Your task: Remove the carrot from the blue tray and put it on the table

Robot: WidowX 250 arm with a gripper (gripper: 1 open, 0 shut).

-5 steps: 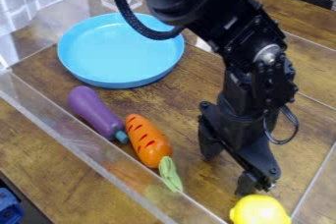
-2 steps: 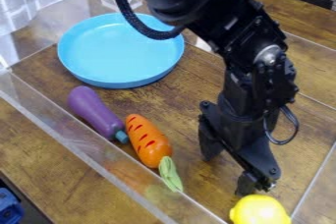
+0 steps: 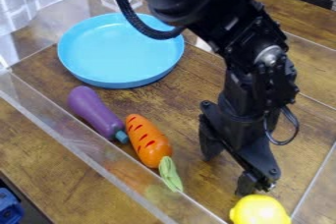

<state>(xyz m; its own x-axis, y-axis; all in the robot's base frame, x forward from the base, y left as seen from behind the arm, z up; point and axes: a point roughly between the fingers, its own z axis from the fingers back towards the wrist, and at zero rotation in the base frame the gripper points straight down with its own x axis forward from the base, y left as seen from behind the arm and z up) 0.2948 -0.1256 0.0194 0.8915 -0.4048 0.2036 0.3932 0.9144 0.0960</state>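
One carrot (image 3: pixel 148 141) lies on the table (image 3: pixel 98 174), outside and below the tray (image 3: pixel 121 51), eggplant (image 3: pixel 94 112) just beside it, while the gripper (image 3: pixel 226 161), fingers apart, hangs further from the tray, near the lemon (image 3: pixel 260 210).

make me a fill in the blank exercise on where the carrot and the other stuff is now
The carrot lies on the brown ____.
The vegetable beside the carrot, the eggplant, is coloured ____.
The round tray is coloured ____.
The gripper is holding ____.

Missing words: table; purple; blue; nothing
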